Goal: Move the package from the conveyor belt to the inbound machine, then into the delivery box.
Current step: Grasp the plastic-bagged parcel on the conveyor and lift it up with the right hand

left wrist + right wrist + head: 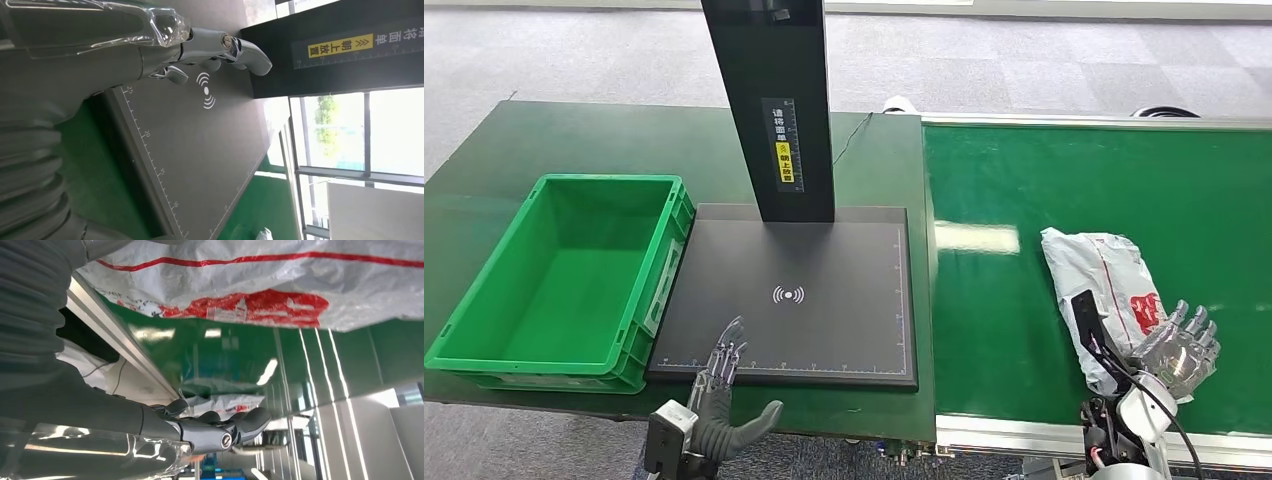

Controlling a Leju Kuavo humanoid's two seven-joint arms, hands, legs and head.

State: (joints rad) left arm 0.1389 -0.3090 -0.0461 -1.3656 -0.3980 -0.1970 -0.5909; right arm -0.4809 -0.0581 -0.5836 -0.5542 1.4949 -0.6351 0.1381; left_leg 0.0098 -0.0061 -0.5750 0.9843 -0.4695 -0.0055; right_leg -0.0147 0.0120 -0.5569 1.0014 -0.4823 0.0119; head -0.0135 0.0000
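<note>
Crumpled white plastic package with red print (1096,290) on green conveyor belt (1024,300), right robot hand (1179,345) spread, empty, just beside; to be gripped mid-body, lifted level.

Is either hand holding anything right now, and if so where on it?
Nothing is held. The right hand is open beside the package on the belt, fingers spread. The left hand hovers empty over the scanner plate.

The scene is overlooked from high up, facing 12 o'clock and downward. The scanner plate (799,300) is viewed closely, sideways, from the left wrist; the conveyor belt (1124,200) from the right wrist.
</note>
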